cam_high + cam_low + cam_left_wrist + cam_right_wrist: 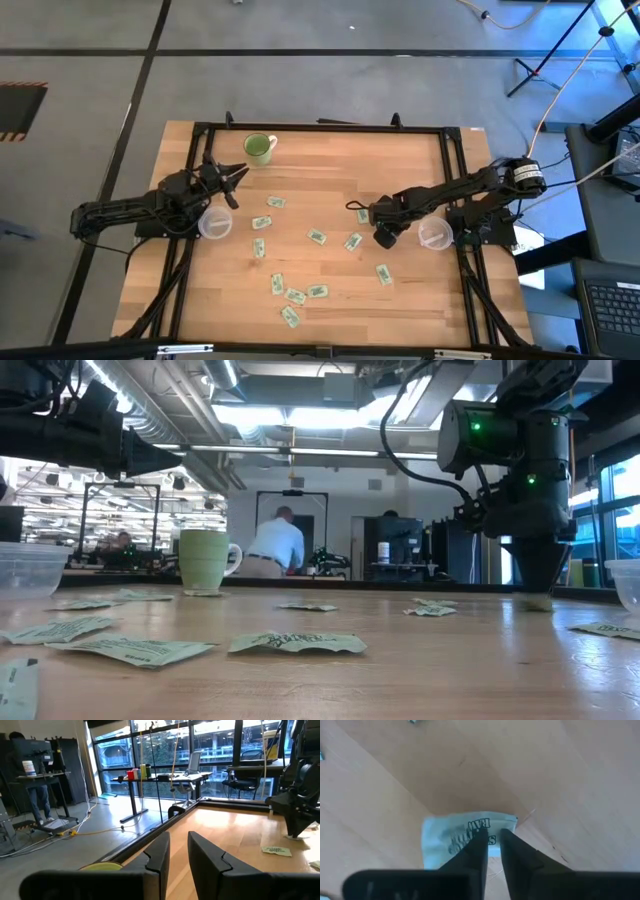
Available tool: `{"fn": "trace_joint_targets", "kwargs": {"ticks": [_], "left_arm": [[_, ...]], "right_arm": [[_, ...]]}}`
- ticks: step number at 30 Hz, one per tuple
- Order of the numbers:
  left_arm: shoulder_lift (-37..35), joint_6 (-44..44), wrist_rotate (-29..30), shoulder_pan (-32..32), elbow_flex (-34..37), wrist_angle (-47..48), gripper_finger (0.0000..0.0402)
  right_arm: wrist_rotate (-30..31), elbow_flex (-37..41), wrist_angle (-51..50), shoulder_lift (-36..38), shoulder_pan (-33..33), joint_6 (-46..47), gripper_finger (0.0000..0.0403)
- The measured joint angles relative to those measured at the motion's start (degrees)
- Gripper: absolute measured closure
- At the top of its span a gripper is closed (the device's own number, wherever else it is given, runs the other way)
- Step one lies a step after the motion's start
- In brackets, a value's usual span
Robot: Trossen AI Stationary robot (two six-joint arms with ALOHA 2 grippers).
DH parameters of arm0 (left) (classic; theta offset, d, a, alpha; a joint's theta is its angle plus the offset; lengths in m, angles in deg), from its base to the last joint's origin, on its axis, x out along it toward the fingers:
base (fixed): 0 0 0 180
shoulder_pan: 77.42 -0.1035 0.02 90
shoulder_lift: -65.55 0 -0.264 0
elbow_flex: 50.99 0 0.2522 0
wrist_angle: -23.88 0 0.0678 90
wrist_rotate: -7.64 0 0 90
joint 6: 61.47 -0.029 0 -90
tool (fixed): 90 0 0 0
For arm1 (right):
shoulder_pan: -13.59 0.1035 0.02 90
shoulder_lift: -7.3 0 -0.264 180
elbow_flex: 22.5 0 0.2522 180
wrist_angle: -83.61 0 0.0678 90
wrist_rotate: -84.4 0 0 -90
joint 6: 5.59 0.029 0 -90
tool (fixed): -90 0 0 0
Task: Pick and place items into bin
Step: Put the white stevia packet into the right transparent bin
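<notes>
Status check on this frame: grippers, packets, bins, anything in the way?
Right gripper down on a packet, fingers nearly shut on it. Left gripper raised near the mug, holding nothing. Other packets loose on the table. Nothing in the way.

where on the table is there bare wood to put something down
The widest bare patch lies between the green mug and the right end effector, along the far edge. The near right corner beside the right clear bin is also free. The middle and near centre are crowded with packets.

The left gripper (178,852), fingers slightly parted, hangs over the tabletop (235,835), with a green mug rim (102,866) just beside it, one packet (276,850) farther off, and the other arm (299,795) beyond that.
</notes>
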Motion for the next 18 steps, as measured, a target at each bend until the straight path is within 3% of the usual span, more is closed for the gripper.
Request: {"fn": "trace_joint_targets", "kwargs": {"ticks": [7, 13, 18], "left_arm": [[0.0, 0.0, 0.0, 0.0, 0.0, 0.0, 0.0339], [0.0, 0.0, 0.0, 0.0, 0.0, 0.0, 0.0339], [0.0, 0.0, 0.0, 0.0, 0.0, 0.0, 0.0339]], "right_arm": [[1.3, 0.0, 0.0, 0.0, 0.0, -1.1, 0.0398], [2.6, -1.4, -0.5, -0.4, 0.0, -1.7, 0.0401], [2.7, -7.0, -6.6, 0.5, 0.0, -4.2, 0.0401]]}}
